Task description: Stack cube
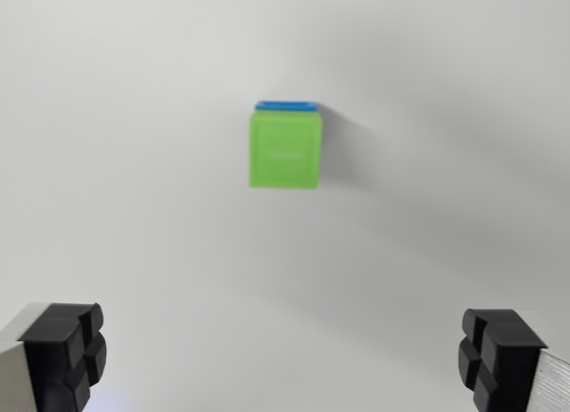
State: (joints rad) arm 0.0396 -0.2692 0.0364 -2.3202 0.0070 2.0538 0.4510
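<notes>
A green cube (pixel 284 149) is seen just above the middle of the wrist view, resting on a plain white surface (pixel 134 207). The cube is slightly blurred, and a faint mark on its upper face cannot be read. Along its far edge a thin strip of a blue cube (pixel 287 106) is shown, so the green cube is judged to sit on top of the blue one, squarely aligned with it. A soft shadow is cast from the stack toward the wrist view's right.

The gripper (pixel 284 359) is held well apart from the stack, with the camera looking down on it from above. Only the black fingertips (pixel 64 354) are seen, one in each lower corner of the view, each mounted on a pale grey finger body. The jaws are spread wide, almost to the full width of the frame, and nothing is held between them; only bare white surface is seen in the gap. The stack lies ahead of the fingertips, roughly centred between them, and is touched by neither
</notes>
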